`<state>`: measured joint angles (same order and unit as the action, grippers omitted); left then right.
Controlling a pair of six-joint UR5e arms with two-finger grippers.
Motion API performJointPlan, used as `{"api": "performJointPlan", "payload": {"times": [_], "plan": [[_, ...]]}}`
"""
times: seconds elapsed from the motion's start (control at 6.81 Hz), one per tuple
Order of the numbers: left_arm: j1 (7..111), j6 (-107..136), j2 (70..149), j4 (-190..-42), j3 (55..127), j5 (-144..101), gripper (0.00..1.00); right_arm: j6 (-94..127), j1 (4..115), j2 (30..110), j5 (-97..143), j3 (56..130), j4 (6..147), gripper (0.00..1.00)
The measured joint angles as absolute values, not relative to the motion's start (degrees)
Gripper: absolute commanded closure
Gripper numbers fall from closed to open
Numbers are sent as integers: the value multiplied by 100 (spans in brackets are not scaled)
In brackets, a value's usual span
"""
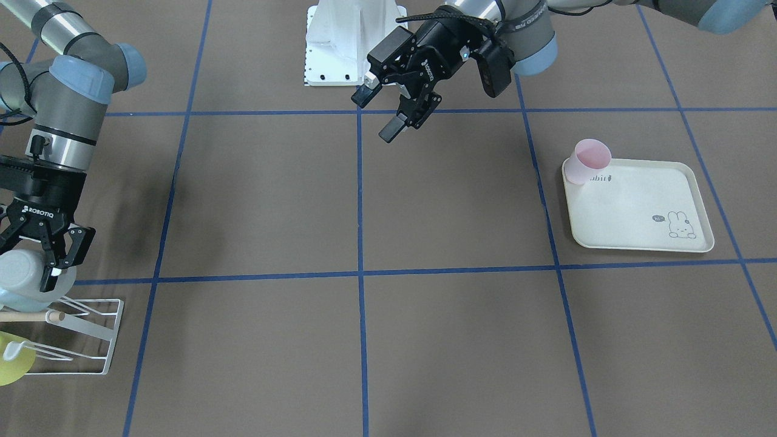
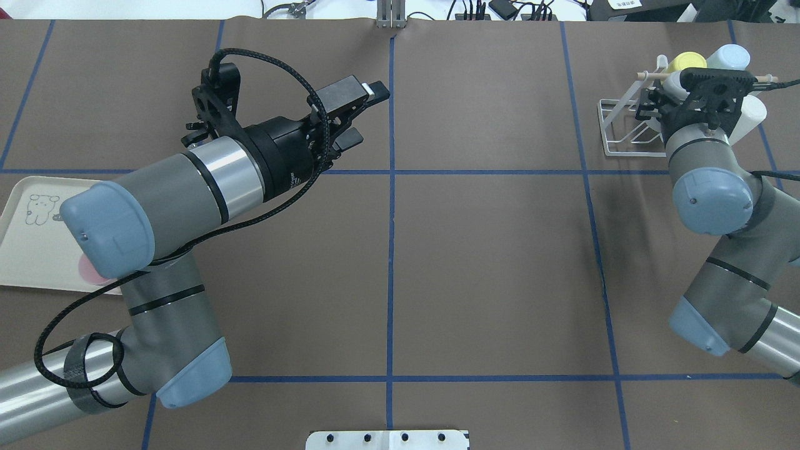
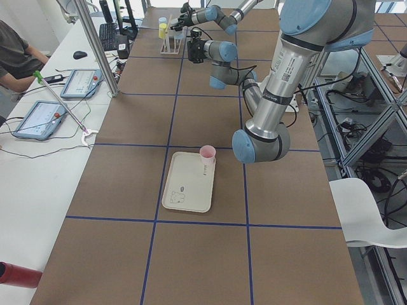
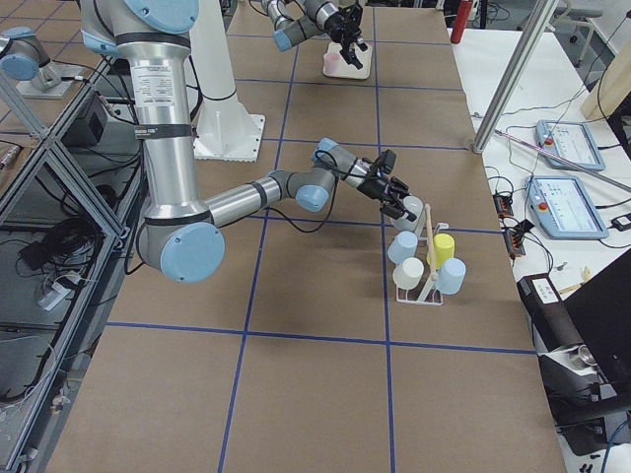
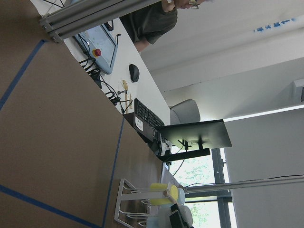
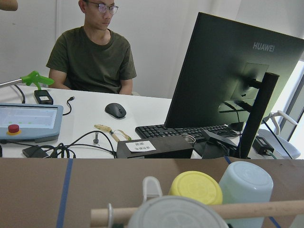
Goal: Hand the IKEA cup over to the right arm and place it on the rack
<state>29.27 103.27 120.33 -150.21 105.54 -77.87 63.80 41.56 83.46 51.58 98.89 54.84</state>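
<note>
My right gripper [image 1: 30, 267] points nearly level over the near end of the white wire rack [image 1: 103, 340], shut on a white IKEA cup [image 1: 24, 276] just above the wooden rod [image 1: 30, 316]. The exterior right view shows the same gripper [image 4: 400, 204] with the cup [image 4: 413, 211] at the rack [image 4: 430, 292]. A yellow cup [image 1: 12, 358] and light blue cups [image 4: 401, 246] sit on the rack. My left gripper [image 1: 377, 112] hangs open and empty over the table's middle, far from the rack; it shows again from overhead [image 2: 365, 115].
A pink cup [image 1: 587, 161] stands on the corner of a cream rabbit-print tray [image 1: 643, 206] on my left side. A white mount [image 1: 340, 42] is at the table edge by the robot. A seated person [image 6: 92, 52], tablets and a monitor [image 6: 228, 76] are beyond the table.
</note>
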Motion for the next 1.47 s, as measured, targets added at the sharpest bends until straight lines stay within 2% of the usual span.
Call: {"api": "performJointPlan", "payload": {"times": [0.15,0.88,1.18,1.47], "plan": [[2927,10327,12033,-15020,10553,-7785,0,6392,4146,8349,5157,9855,5483,0],[2927,10327,12032,-15014,10556,-7780,0,6352,4107,8344,5246,9502,4607,0],[2941,10321,12016,-15008,10575,-7838,0,6237,4135,8343,5383,9826,4688,0],[3185,10089,11777,-14652,10873,-8336,0,5968,4233,8356,5676,10597,5442,0]]}}
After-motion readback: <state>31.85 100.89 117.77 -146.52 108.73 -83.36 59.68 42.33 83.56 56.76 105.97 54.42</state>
